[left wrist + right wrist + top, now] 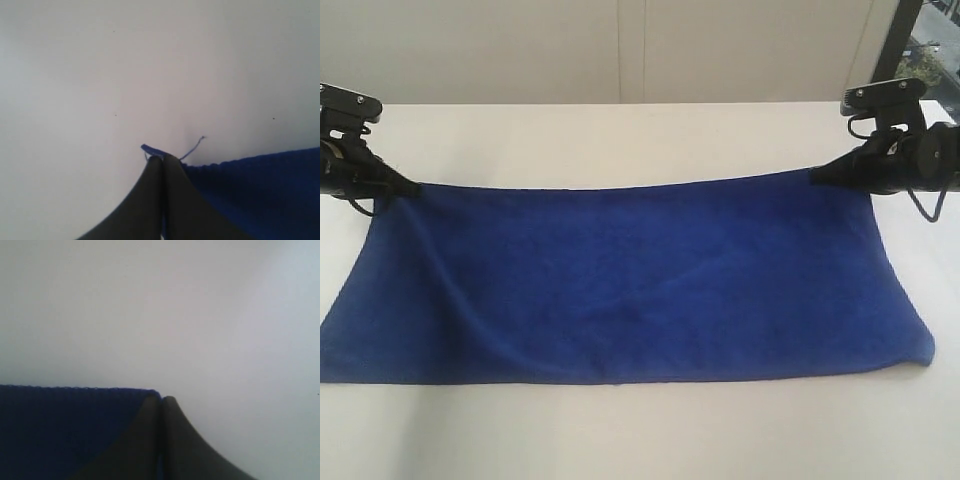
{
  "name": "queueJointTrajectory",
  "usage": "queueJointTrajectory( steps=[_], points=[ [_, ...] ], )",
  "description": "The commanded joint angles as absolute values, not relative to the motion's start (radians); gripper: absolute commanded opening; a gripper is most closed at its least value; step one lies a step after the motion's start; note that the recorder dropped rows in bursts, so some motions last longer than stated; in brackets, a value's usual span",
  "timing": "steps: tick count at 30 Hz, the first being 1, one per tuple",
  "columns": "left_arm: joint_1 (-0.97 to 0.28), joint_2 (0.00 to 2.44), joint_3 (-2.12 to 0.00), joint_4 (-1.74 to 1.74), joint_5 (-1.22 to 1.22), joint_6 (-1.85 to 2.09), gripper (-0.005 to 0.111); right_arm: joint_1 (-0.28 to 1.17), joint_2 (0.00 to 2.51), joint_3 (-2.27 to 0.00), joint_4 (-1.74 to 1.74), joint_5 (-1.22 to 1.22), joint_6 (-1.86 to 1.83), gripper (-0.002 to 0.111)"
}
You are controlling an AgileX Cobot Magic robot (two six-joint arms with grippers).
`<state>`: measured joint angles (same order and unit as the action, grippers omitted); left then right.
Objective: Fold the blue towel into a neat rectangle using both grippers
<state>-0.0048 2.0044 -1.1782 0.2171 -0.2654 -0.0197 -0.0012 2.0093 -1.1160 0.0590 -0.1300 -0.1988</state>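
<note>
The blue towel [630, 290] lies spread wide across the white table, its near edge flat and its far edge stretched between both arms. My left gripper [408, 187] is shut on the towel's far left corner; in the left wrist view the gripper [162, 159] pinches a bit of hem, with a loose thread beside the towel [260, 185]. My right gripper [817, 176] is shut on the far right corner, and its wrist view has the gripper [161, 400] clamped at the edge of the towel [65, 425].
The white table [620, 130] runs behind the towel to a pale wall. A strip of table [640, 430] lies in front of the towel's near edge. A dark window frame [900, 40] stands at the back right.
</note>
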Motion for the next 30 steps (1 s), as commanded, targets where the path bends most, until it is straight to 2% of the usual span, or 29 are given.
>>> queueJointTrajectory(
  steps=[1, 4, 8, 10, 13, 18, 21, 24, 28, 30],
  points=[
    [-0.002, 2.002, -1.176, 0.209, -0.28, -0.021, 0.0, -0.011, 2.008, -1.119, 0.056, -0.145, -0.198, 0.0],
    [-0.002, 2.002, -1.176, 0.211, -0.28, -0.021, 0.011, -0.011, 2.008, -1.119, 0.056, -0.145, -0.202, 0.009],
    [-0.002, 2.002, -1.176, 0.211, -0.28, -0.021, 0.041, -0.011, 2.008, -1.119, 0.056, -0.145, -0.202, 0.026],
    [-0.002, 2.002, -1.176, 0.211, -0.278, -0.021, 0.052, -0.011, 2.008, -1.119, 0.056, -0.141, -0.202, 0.035],
    [-0.002, 1.988, -1.178, 0.211, -0.234, -0.021, 0.059, -0.011, 1.986, -1.122, 0.056, -0.123, -0.202, 0.044],
    [-0.002, 1.92, -1.178, 0.211, -0.136, -0.021, 0.059, -0.011, 1.923, -1.165, 0.056, 0.028, -0.169, 0.045],
    [-0.002, 1.861, -1.178, 0.211, -0.063, -0.021, 0.055, -0.011, 1.89, -1.221, 0.06, 0.231, -0.148, 0.039],
    [-0.002, 1.814, -1.178, 0.211, 0.034, -0.023, 0.043, -0.011, 1.882, -1.302, 0.06, 0.446, -0.148, 0.025],
    [-0.002, 1.775, -1.178, 0.182, 0.149, -0.03, 0.02, -0.011, 1.897, -1.401, 0.102, 0.616, -0.148, 0.004],
    [-0.002, 1.773, -1.178, 0.113, 0.206, -0.03, 0.009, -0.011, 1.917, -1.442, 0.137, 0.646, -0.148, 0.0]
  ],
)
